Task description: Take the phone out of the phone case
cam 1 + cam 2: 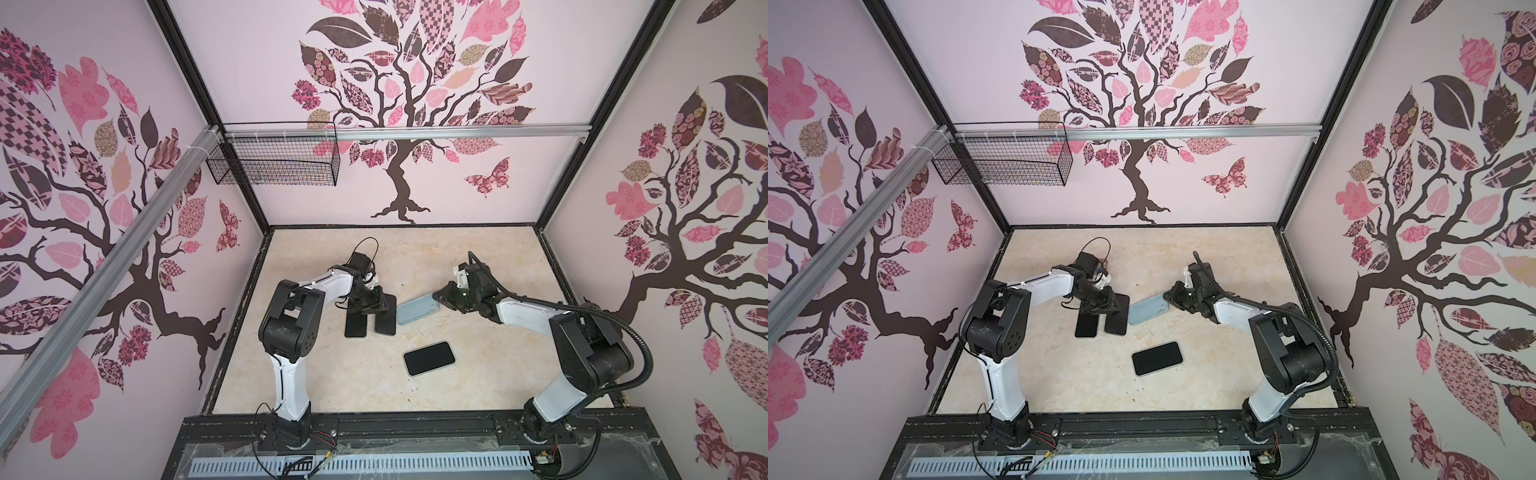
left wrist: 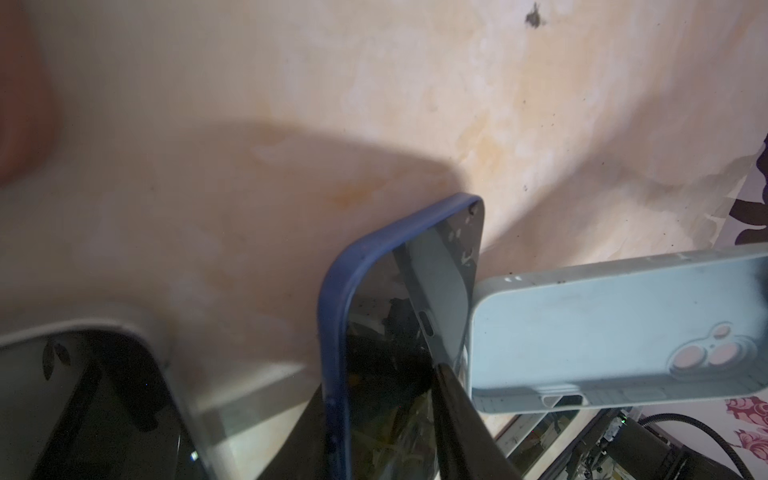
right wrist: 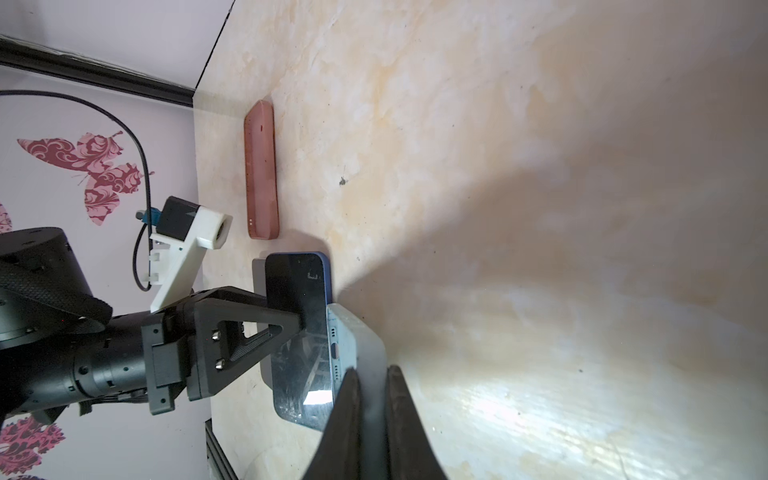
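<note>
Pale-cased black phone lies flat near front-middle of table. Mid-table, light blue case looks empty; right fingers pinch its rim shut. So its phone's prob. out. Bare: blue-framed phone & grey-framed phone; left fingers straddle the blue one, can't tell if they squeeze.

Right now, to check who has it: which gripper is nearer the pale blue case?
Right. The right gripper pinches the pale blue case by its edge; the left gripper is just beside it, at the blue-framed phone.
</note>
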### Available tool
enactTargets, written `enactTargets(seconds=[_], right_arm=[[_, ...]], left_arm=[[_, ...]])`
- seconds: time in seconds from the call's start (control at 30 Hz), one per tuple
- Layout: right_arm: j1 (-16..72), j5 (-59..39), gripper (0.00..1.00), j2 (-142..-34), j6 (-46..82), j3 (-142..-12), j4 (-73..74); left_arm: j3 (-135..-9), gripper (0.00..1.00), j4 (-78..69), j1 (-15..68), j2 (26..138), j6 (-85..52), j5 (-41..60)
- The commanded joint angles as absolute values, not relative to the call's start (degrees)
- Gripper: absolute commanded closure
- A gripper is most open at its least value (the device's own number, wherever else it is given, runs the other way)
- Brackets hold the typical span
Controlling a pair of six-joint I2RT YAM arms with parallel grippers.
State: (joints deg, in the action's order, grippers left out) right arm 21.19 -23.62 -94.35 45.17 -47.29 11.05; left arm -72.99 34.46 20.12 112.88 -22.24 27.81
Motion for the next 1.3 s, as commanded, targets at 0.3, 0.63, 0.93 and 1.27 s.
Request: enactTargets(seconds=[0.3, 0.63, 0.93, 1.27], right_arm=[[20.4, -20.9, 1.0, -92.8, 43.6, -47.3, 8.9], [20.0, -17.9, 1.0, -89.2, 40.3, -48.7, 4.7], [20.1, -26.2, 1.0, -77.2, 34.6, -51.1, -1.2], [20.1, -43.8, 1.0, -74.2, 33.7, -55.4, -11.4]], left_arm=[[-72.8, 0.6, 35.6, 19.8, 110.7, -21.4, 25.5], [-73.8, 0.59, 38.4, 19.9, 105.4, -20.5, 20.3], [-73.6, 0.59, 37.3, 25.4, 89.8, -10.8, 15.8], [-64.9, 0.45, 26.4, 33.5, 78.3, -1.3, 21.2]])
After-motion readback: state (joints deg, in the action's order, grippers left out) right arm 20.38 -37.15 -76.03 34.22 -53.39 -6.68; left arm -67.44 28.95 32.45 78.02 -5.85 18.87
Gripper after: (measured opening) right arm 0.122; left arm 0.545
